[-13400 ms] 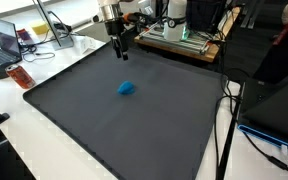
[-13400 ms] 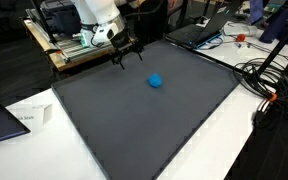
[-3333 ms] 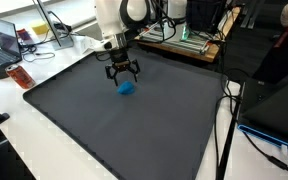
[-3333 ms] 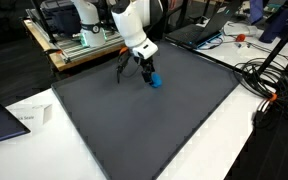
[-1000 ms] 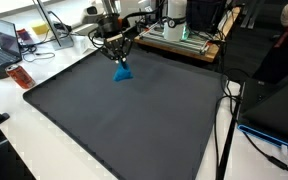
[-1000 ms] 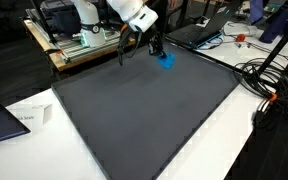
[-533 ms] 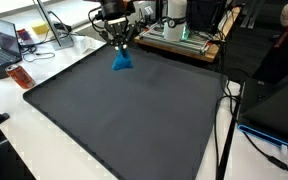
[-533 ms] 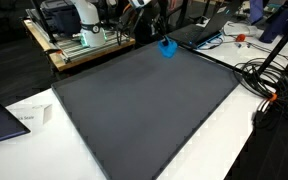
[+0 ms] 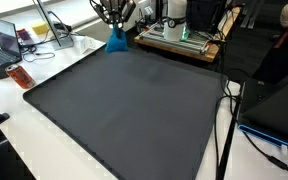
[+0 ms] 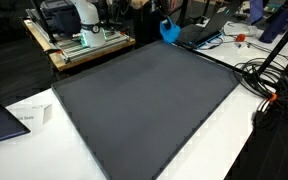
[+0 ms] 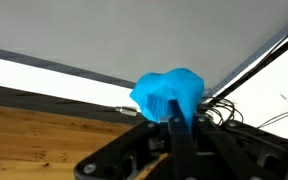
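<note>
While your gripper (image 9: 115,28) hung over the far edge of the dark mat (image 9: 124,110) in an exterior view, its jaws were pinched on the blue cloth (image 9: 116,43), which dangled clear of the mat. In an exterior view, the cloth (image 10: 169,31) hung in the air near the mat's back corner. In the wrist view, the fingers (image 11: 179,130) clamped the cloth by the mat's edge, with a wooden surface (image 11: 34,120) off to the left.

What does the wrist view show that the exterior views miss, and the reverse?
Only the wrist view: a close look at the black pincer shut on the soft crumpled blue cloth. Only the exterior views: the whole dark grey mat and an open laptop. Both: the blue cloth held above the mat's far edge.
</note>
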Controlling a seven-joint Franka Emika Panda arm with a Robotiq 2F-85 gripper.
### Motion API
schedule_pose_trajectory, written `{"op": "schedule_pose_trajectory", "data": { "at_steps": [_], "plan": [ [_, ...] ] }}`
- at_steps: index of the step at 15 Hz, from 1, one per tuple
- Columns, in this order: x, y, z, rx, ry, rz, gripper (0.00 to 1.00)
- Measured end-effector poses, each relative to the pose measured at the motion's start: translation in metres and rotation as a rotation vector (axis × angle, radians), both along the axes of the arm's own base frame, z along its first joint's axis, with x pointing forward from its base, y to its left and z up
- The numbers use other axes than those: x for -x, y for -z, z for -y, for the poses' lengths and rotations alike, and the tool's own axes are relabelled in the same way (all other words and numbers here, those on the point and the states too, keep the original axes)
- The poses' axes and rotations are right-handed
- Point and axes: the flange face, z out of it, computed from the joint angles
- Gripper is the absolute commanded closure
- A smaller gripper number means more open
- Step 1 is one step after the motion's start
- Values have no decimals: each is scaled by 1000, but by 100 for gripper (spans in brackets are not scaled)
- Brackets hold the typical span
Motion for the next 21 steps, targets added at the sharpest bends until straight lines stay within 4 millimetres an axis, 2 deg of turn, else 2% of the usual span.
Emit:
{"op": "schedule_pose_trajectory", "data": {
  "at_steps": [6,13,14,16,21],
  "plan": [
    [7,-40,9,-42,89,55,99],
    [13,-77,6,-50,146,155,99],
    [13,-80,6,-49,153,167,70],
    [15,-83,7,-45,167,187,63],
    [21,-79,7,-40,178,188,28]
  ]
}}
